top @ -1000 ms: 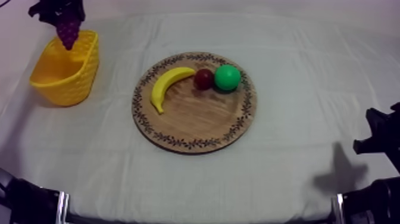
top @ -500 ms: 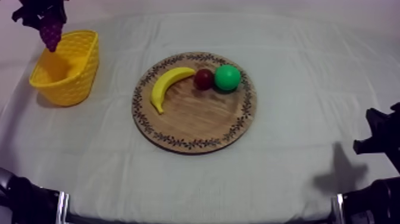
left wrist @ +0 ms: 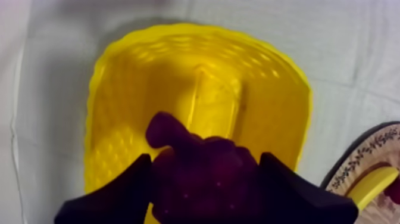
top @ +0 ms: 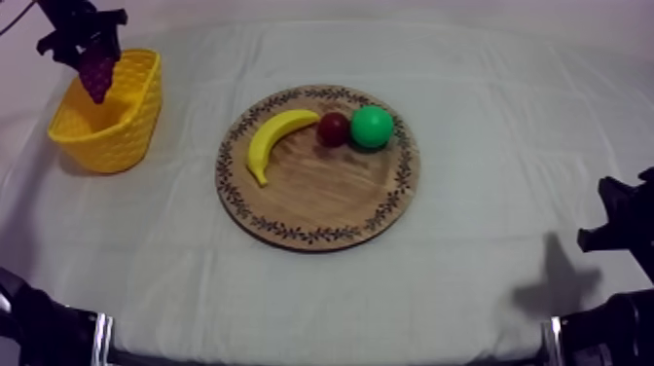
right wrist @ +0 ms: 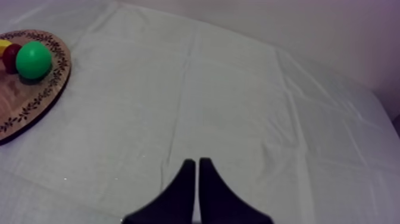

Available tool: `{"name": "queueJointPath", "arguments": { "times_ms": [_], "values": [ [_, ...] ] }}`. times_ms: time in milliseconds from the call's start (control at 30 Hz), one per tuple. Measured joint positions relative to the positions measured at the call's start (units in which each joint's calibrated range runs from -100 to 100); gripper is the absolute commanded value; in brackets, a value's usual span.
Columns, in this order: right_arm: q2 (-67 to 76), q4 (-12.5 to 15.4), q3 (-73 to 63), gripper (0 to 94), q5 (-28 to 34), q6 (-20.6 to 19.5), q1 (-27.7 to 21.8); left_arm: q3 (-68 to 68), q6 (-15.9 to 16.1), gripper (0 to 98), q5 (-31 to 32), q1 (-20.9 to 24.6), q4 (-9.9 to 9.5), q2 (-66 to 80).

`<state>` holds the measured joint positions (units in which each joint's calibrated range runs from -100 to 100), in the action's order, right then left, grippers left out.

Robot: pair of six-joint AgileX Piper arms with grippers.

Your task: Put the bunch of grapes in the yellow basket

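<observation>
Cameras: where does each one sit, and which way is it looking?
Top: overhead, slanting down on board and basket; left end effector holds grapes over the basket, right end effector rests low.
Left wrist: on the left arm, looking down into the basket; its fingers grip the grapes.
Right wrist: on the right arm, looking across the cloth; its shut fingers show.
Shared: all three see the board.

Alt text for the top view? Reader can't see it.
The left gripper holds the bunch of grapes over the yellow basket at the table's left. A banana, a small red fruit and a round green fruit lie on the wooden board at centre; the right gripper rests low at the right.
</observation>
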<state>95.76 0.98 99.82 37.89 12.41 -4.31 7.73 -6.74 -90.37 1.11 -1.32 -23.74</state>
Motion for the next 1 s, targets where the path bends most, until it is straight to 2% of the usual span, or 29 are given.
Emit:
{"name": "queueJointPath", "arguments": {
  "times_ms": [433,800,1000],
  "values": [
    [0.0,0.0,0.0,0.3,0.0,0.0,0.0,-1.1,0.6,55.1,2.8,1.4,0.82,-5.9],
    [0.0,0.0,0.0,0.3,0.0,0.0,0.0,-1.7,0.7,81.2,3.7,1.6,1.32,-7.4],
    [0.0,0.0,0.0,0.3,0.0,0.0,0.0,-2.6,0.8,88.1,4.6,1.8,1.32,-7.3]
  ]
}}
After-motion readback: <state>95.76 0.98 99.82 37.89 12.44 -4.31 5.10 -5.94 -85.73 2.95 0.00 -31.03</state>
